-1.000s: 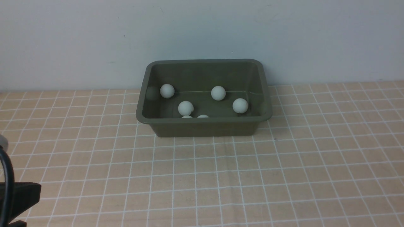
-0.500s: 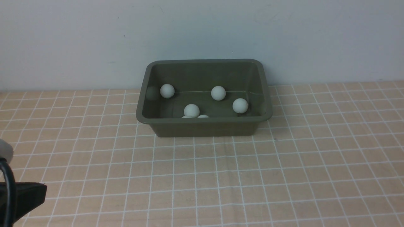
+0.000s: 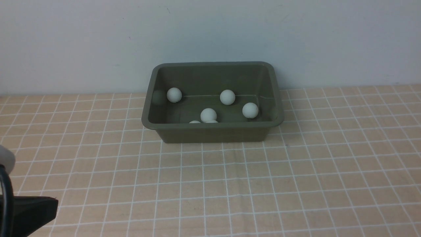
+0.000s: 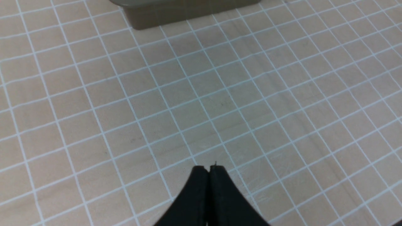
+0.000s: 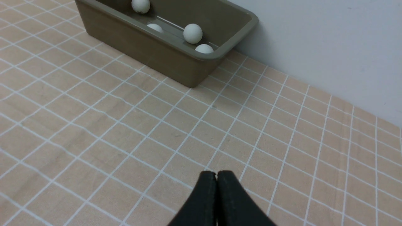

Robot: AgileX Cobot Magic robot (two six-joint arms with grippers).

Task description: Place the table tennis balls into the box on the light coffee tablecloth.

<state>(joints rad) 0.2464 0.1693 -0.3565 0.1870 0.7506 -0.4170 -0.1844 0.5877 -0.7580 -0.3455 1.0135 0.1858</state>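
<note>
The olive-green box [image 3: 151,98] stands at the back middle of the peach-tan grid tablecloth [image 3: 210,184]. Several white table tennis balls lie inside it: one at the left wall [image 3: 174,94], one at the back [image 3: 227,97], one to the right [image 3: 250,110], one in the middle [image 3: 208,115], and two just peeking over the near rim [image 3: 194,122]. My left gripper [image 4: 209,169] is shut and empty above bare cloth, well short of the box [image 4: 176,12]. My right gripper [image 5: 216,174] is shut and empty above cloth; the box [image 5: 150,47] and balls [image 5: 192,33] lie beyond it.
A pale wall [image 3: 210,33] rises right behind the box. Part of my left arm [image 3: 23,214] shows at the front view's lower left corner. The cloth shows faint creases in front of the box.
The middle ball in the box has rolled to the right, toward the near rim. My left arm has crept a little further into the front view's lower left corner.
</note>
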